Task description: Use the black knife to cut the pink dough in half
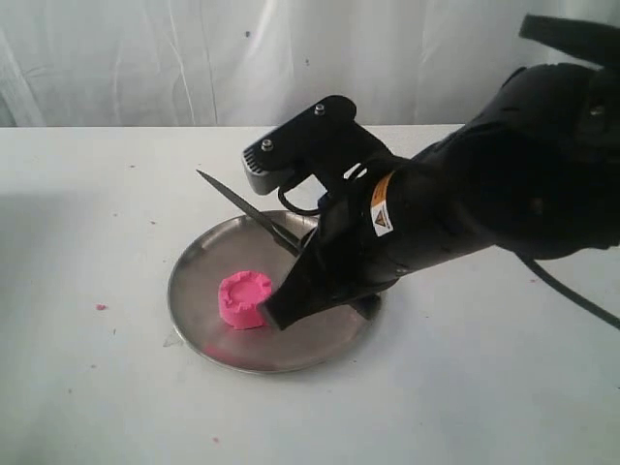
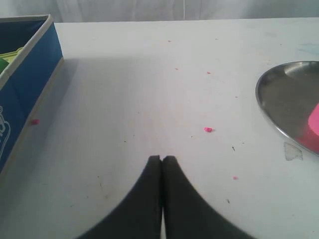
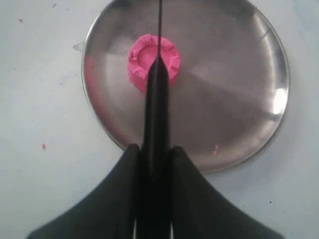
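Pink dough [image 1: 244,298] is seen whole, one dimpled puck on the steel plate [image 1: 291,356], between the plate's centre and its left rim, clear of the edge. Black knife [image 1: 242,205] is clamped by its handle in the right gripper [image 3: 155,149], blade edge-on and lined up across the puck, tip pitched up past the plate's far rim. Blade and dough are not in contact. Risks, as judged: with that pitch, the puck may be met by the handle end, or by the fingertip just beside it, rather than by the edge, so the putty would be squashed, not cut. The line looks slightly off the puck's centre in the right wrist view, so unequal pieces may be produced. Nothing is pinning plate or dough: left gripper [image 2: 162,158] is closed on nothing over bare table [image 2: 149,74], well apart from the plate, so the plate could be pushed or tipped by an off-centre press. Soft putty may be dragged up on the blade at lift-off. Long blade, grip at one end: the knife could be twisted in the jaws under load.
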Motion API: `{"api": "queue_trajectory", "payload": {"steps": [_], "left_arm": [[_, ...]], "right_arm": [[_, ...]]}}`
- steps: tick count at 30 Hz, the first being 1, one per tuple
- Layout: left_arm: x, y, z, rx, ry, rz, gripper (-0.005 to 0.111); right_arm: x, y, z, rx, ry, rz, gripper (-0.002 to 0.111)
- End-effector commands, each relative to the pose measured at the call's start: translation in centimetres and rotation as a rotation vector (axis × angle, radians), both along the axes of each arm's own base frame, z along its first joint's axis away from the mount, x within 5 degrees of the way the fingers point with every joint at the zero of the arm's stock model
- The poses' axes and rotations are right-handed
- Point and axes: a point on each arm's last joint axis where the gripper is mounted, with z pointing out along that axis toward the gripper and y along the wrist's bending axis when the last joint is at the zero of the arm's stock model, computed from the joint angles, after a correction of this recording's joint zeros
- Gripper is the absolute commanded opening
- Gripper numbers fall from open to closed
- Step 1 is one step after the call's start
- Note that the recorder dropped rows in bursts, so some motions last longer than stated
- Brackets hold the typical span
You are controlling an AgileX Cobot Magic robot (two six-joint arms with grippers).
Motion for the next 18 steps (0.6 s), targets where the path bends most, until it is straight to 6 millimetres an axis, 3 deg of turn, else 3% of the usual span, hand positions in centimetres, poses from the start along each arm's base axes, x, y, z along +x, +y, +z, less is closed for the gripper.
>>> {"api": "queue_trajectory", "payload": {"steps": [1, 18], "left_arm": [[-0.01, -0.04, -0.09, -0.007, -0.003, -0.004, 0.0], [-0.01, -0.04, -0.09, -0.007, -0.003, -0.004, 0.0]], "right_arm": [[0.04, -0.14, -0.56, 0.026, -0.016, -0.005, 0.0], [0.15, -0.46, -0.67, 0.077, 0.068, -0.09, 0.0]]}}
